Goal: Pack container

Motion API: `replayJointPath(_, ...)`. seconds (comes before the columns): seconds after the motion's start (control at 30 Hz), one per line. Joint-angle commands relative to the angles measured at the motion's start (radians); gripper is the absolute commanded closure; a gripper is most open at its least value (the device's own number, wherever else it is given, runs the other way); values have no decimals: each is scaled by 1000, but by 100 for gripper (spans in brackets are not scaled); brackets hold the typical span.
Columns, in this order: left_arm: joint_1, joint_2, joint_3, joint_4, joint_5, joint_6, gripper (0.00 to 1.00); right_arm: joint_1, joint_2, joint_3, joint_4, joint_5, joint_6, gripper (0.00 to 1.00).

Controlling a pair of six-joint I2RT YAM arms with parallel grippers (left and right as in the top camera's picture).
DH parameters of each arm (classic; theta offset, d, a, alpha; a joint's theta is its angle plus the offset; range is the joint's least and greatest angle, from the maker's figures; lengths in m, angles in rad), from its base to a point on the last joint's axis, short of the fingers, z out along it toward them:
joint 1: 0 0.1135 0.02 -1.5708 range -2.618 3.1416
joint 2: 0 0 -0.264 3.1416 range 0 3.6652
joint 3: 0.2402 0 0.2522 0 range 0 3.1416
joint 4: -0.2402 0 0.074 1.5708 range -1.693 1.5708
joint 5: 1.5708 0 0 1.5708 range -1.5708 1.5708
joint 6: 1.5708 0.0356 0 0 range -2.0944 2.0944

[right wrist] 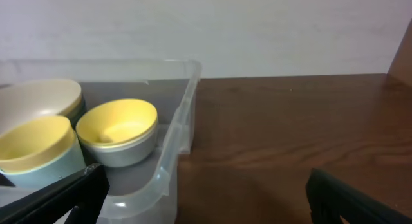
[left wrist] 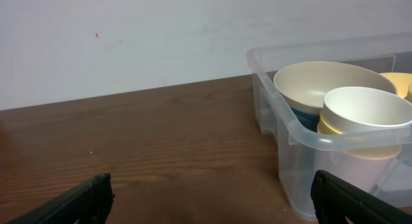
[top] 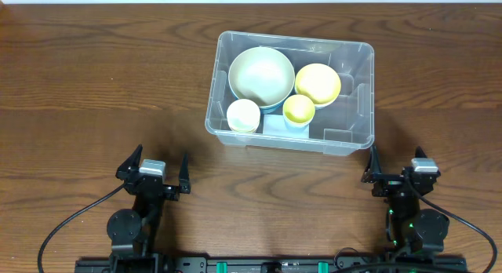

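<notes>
While both my arms sit low at the six o'clock edge of the table, my left claw [top: 157, 171] has its fingers spread wide and holds nothing, touching nothing. My right claw [top: 398, 177] is spread just as wide and also has nothing between its fingers (in both wrist views only the dark fingertips show, at the bottom corners).

The container [top: 357, 140] lies well apart from my left claw but close to my right, towards one o'clock from my left and eleven o'clock from my right. It is a clear bin with rounded corners, standing upright and open. Inside, a large cream bowl [top: 261, 74] sits at the bin's ten o'clock and a yellow bowl [top: 318, 83] at two o'clock. A small cream cup [top: 243, 114] sits at eight o'clock and a small yellow cup [top: 299, 108] just beside it, near six. A white label [top: 274, 125] shows low between the two cups.

The bin rests on a dark brown wooden table [top: 94, 85], and a plain white wall [left wrist: 161, 31] stands behind it.
</notes>
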Motion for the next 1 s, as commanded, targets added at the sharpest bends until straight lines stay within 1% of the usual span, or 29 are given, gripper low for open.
replayJointPath(0.0,4,-6,-17,-34,13,5,2,15,-8,-5,1,-3,-70,1)
replayJointPath(0.97,4,-6,-17,-34,13,5,2,15,-7,-5,2,-3,-82,1)
